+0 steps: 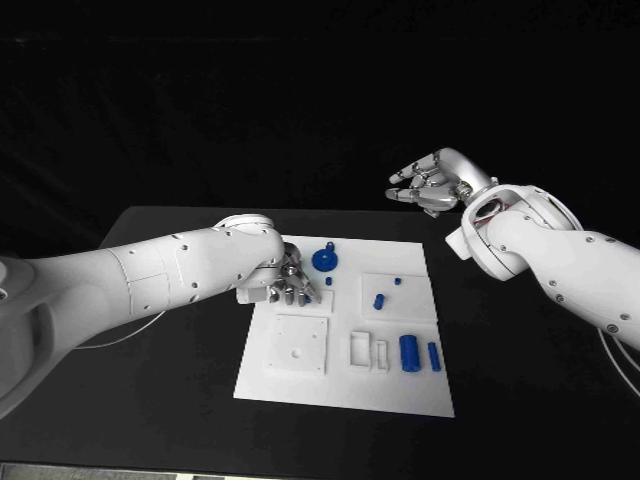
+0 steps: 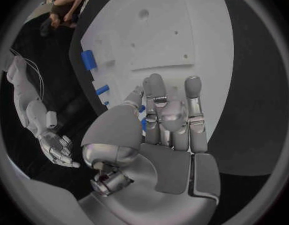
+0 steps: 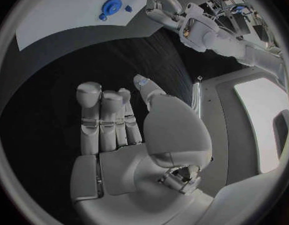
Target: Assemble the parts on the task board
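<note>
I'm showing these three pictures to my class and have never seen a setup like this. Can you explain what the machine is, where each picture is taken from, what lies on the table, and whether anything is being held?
This is a robot with two white arms, each ending in a silver robot hand. The square picture looks down from a camera on the robot's head. The two round pictures come from fisheye cameras at its wrists, looking past each palm.

On the black table lies a white task board. On it are small blue parts: a round blue piece near the far edge and blue cylinders nearer the robot.

The left robot hand is over the board's left edge, fingers apart; its wrist picture shows nothing in it. The right robot hand is raised beyond the table, also holding nothing.
</note>
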Controlling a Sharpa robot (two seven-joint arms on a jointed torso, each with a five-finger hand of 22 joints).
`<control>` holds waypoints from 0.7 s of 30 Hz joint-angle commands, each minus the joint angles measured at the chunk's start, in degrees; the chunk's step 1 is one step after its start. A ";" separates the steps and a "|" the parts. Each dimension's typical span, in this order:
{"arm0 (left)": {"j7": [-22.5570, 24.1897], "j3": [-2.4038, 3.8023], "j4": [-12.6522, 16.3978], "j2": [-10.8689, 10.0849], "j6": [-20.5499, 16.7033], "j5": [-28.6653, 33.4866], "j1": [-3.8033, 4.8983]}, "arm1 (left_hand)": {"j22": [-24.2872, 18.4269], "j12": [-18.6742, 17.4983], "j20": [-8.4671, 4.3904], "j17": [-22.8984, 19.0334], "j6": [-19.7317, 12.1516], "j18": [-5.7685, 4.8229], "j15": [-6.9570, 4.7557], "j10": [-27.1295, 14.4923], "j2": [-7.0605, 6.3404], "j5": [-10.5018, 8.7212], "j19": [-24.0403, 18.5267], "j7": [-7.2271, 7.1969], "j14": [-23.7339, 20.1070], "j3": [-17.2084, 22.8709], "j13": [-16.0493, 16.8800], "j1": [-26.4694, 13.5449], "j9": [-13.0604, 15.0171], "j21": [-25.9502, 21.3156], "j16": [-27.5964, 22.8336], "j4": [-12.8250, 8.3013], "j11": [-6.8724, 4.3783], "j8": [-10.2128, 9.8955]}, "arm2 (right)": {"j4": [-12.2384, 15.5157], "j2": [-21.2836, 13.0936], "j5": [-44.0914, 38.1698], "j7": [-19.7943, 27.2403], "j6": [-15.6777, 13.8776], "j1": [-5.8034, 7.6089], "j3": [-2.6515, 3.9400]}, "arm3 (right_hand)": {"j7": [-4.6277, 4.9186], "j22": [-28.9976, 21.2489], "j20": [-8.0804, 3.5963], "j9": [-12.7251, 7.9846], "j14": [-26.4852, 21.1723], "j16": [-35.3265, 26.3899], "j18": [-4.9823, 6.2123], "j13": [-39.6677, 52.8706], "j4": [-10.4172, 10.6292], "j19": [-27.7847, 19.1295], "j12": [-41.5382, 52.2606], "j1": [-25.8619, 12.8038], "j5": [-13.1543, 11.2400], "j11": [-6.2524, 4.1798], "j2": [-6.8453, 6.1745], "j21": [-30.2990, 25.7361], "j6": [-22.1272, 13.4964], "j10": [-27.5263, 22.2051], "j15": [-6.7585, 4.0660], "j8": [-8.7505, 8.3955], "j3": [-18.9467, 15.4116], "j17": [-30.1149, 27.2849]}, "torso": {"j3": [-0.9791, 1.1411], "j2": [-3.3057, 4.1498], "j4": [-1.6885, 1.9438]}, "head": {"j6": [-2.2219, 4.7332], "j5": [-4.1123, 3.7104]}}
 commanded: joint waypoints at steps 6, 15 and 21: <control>1.62 0.25 0.88 -1.36 -1.59 0.68 -0.02 | 1.02 -0.76 0.22 -0.13 0.45 -0.66 -0.05 2.71 -4.87 -3.32 -0.15 0.13 -0.39 2.77 -0.26 0.35 -0.29 -0.66 -0.38 3.64 -0.02 -0.24 | 0.01 -0.06 -0.02 0.43 0.41 -0.10 0.03 | -0.02 4.62 0.00 -0.04 -0.51 -0.35 0.76 -0.17 0.32 0.01 -0.45 -0.15 0.35 -0.04 -0.35 -0.40 -0.49 -0.37 -0.10 0.00 -0.13 -0.13 | -0.04 -0.01 0.01 | 0.22 -0.19; 1.91 2.67 2.15 -3.08 -3.29 4.58 0.26 | 1.01 -1.37 -0.30 -0.89 -0.77 -0.87 -0.38 2.72 -13.24 -3.73 -0.08 0.63 -0.66 3.86 -0.87 0.94 -2.52 -0.76 -1.14 13.09 0.09 -0.48 | -0.08 -0.20 -0.02 0.39 0.32 -0.18 0.03 | 0.03 4.61 0.00 -0.04 -0.50 -0.35 0.77 -0.19 0.34 0.02 -0.46 -0.14 0.40 -0.03 -0.41 -0.45 -0.62 -0.36 -0.09 -0.01 -0.21 -0.14 | 0.02 -0.07 0.08 | 0.43 -0.25; 1.48 4.63 1.75 -3.94 -4.78 6.43 1.16 | 0.96 -1.73 -0.39 -2.66 -3.93 -0.85 -0.42 2.51 -12.89 -3.65 0.00 1.79 -1.13 3.77 -1.40 2.67 -9.94 -0.93 -2.49 14.83 0.46 -0.75 | -0.11 -0.23 -0.01 0.35 0.28 -0.20 0.03 | 0.03 4.61 0.00 -0.04 -0.50 -0.35 0.77 -0.19 0.34 0.02 -0.46 -0.14 0.40 -0.03 -0.41 -0.45 -0.62 -0.36 -0.09 -0.01 -0.21 -0.14 | 0.00 0.00 -0.02 | 0.50 0.02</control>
